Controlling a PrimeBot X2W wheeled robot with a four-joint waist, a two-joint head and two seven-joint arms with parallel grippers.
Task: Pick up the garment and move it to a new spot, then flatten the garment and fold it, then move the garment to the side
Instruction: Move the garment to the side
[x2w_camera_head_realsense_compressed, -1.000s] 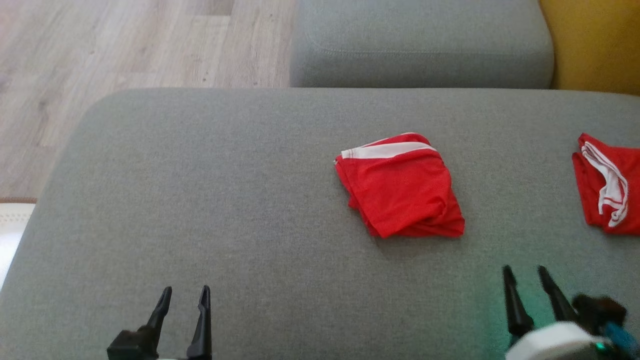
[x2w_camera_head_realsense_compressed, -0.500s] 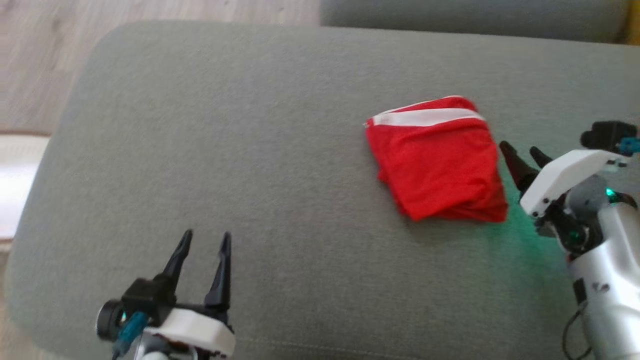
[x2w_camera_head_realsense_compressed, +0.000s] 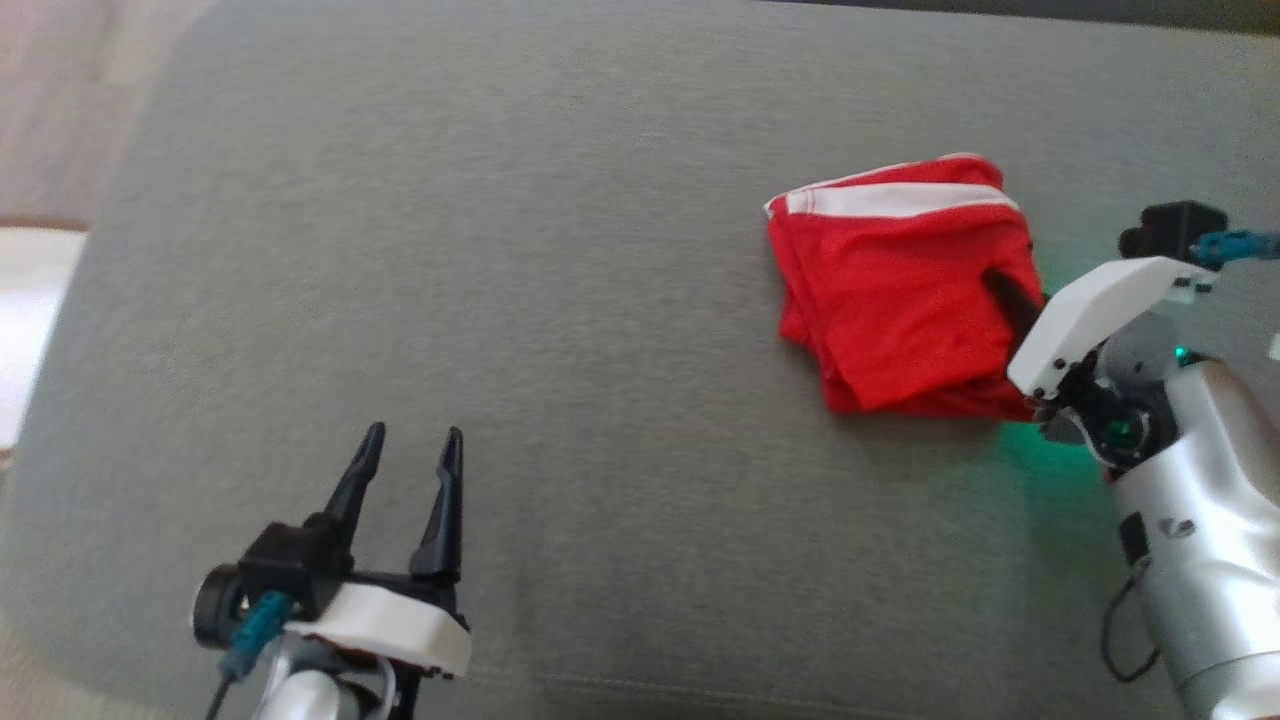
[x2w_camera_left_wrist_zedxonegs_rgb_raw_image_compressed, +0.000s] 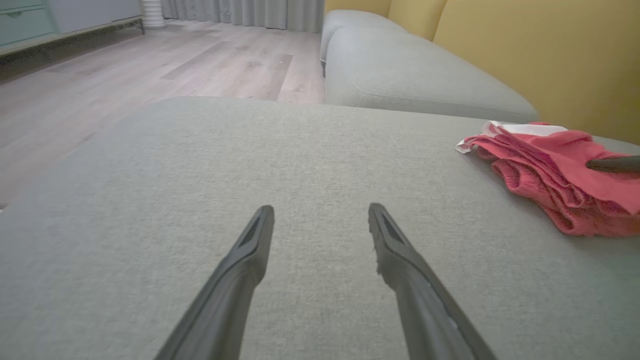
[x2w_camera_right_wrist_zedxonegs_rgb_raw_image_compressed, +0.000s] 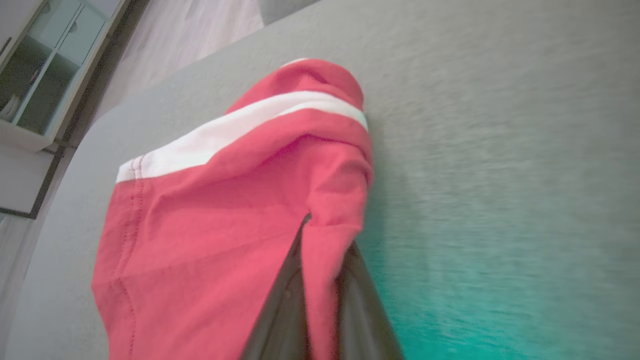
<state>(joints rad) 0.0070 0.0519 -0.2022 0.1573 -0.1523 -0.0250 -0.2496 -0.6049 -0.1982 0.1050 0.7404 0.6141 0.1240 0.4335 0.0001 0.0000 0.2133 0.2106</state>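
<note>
Garment (x2w_camera_head_realsense_compressed: 890, 300) of red cloth with a white band lies folded on the right part of a grey cushion (x2w_camera_head_realsense_compressed: 550, 250), towards its far edge. At the far left of the head view, a strip of pale wooden floor (x2w_camera_head_realsense_compressed: 60, 90) shows beside the cushion.

Next comes the left claw (x2w_camera_head_realsense_compressed: 412, 435), low at the near left over bare cushion. Its two dark fingers are spread with nothing between them, and it is well apart from the garment. The left wrist view shows the left claw (x2w_camera_left_wrist_zedxonegs_rgb_raw_image_compressed: 320, 210) spread over the grey fabric, with the floor (x2w_camera_left_wrist_zedxonegs_rgb_raw_image_compressed: 150, 60) beyond on the left. A second grey cushion (x2w_camera_left_wrist_zedxonegs_rgb_raw_image_compressed: 415, 75) and a yellow backrest (x2w_camera_left_wrist_zedxonegs_rgb_raw_image_compressed: 550, 50) stand behind. At the right of that view the garment (x2w_camera_left_wrist_zedxonegs_rgb_raw_image_compressed: 545, 170) is a stack of rumpled layers, with a dark fingertip (x2w_camera_left_wrist_zedxonegs_rgb_raw_image_compressed: 615, 164) resting on top.

Further right in the head view, the right claw (x2w_camera_head_realsense_compressed: 1010, 300) reaches in from the right to the garment's right edge. One dark finger lies on top of the cloth and the other is hidden. In the right wrist view the right claw (x2w_camera_right_wrist_zedxonegs_rgb_raw_image_compressed: 325, 235) has its fingers pressed close on a fold of the garment (x2w_camera_right_wrist_zedxonegs_rgb_raw_image_compressed: 215, 225), pinching that edge. A green glow (x2w_camera_head_realsense_compressed: 1040, 450) tints the cushion just beside the right wrist.
</note>
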